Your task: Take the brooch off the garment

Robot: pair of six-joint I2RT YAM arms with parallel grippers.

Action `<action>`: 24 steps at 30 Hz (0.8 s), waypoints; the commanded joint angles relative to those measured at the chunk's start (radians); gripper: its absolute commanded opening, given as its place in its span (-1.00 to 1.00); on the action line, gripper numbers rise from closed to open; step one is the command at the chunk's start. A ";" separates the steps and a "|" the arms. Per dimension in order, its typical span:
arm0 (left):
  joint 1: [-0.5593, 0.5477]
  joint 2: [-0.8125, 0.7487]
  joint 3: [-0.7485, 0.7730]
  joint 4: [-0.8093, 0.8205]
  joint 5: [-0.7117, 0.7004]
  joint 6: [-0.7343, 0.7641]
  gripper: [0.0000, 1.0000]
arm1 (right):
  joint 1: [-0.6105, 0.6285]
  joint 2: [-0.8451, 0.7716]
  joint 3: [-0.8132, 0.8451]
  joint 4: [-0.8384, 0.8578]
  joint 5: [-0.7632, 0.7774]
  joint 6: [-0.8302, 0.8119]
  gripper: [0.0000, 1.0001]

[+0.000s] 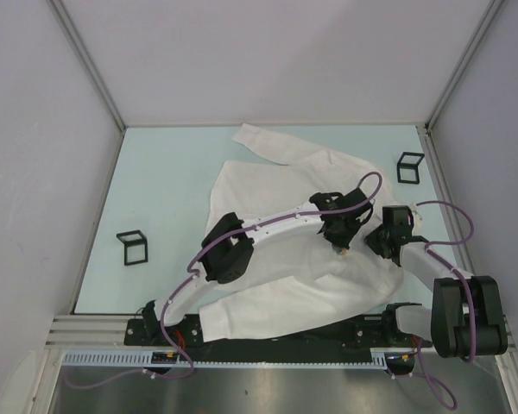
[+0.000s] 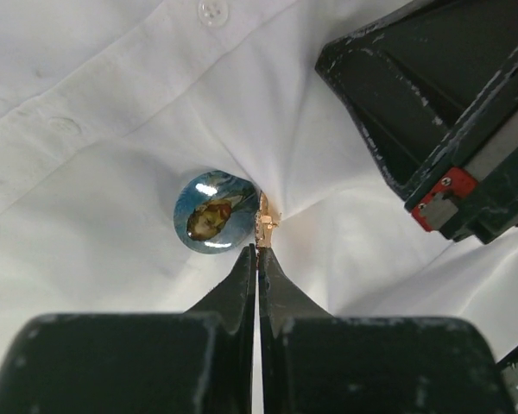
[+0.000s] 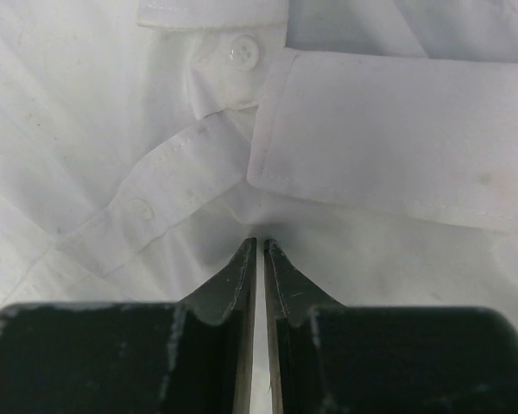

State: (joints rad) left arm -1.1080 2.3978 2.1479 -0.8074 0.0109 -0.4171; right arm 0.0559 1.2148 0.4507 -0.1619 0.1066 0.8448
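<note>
The shut left gripper (image 2: 257, 252) touched the brooch (image 2: 214, 212) at its clasp (image 2: 264, 226), dead ahead, while the right gripper (image 3: 259, 243) pinched the shirt (image 1: 268, 185).

The pale blue-green tabletop (image 1: 164, 172) carries a white shirt (image 1: 268, 181), spread across its middle and right, 1 sleeve reaching toward the far edge. A black wire frame (image 1: 131, 247) sits near the left edge, a 2nd frame (image 1: 409, 166) at the far right.
</note>
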 commanded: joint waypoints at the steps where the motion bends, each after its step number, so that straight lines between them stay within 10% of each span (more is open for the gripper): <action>1: 0.004 0.024 0.047 -0.104 0.089 0.012 -0.99 | -0.002 0.009 -0.007 0.001 0.053 -0.024 -0.75; 12: 0.016 0.028 0.069 -0.018 0.037 -0.029 -0.99 | 0.013 0.051 -0.007 0.065 0.010 -0.042 -0.76; 17: 0.016 -0.116 -0.150 0.174 -0.009 -0.078 -0.21 | 0.015 0.046 -0.007 0.068 0.016 -0.064 -0.75; 24: 0.010 -0.204 -0.273 0.260 -0.061 -0.086 0.10 | 0.016 0.069 -0.007 0.079 0.002 -0.066 -0.75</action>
State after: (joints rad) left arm -1.0908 2.3070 1.8988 -0.6491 -0.0128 -0.4808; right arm 0.0662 1.2549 0.4507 -0.0772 0.1017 0.7994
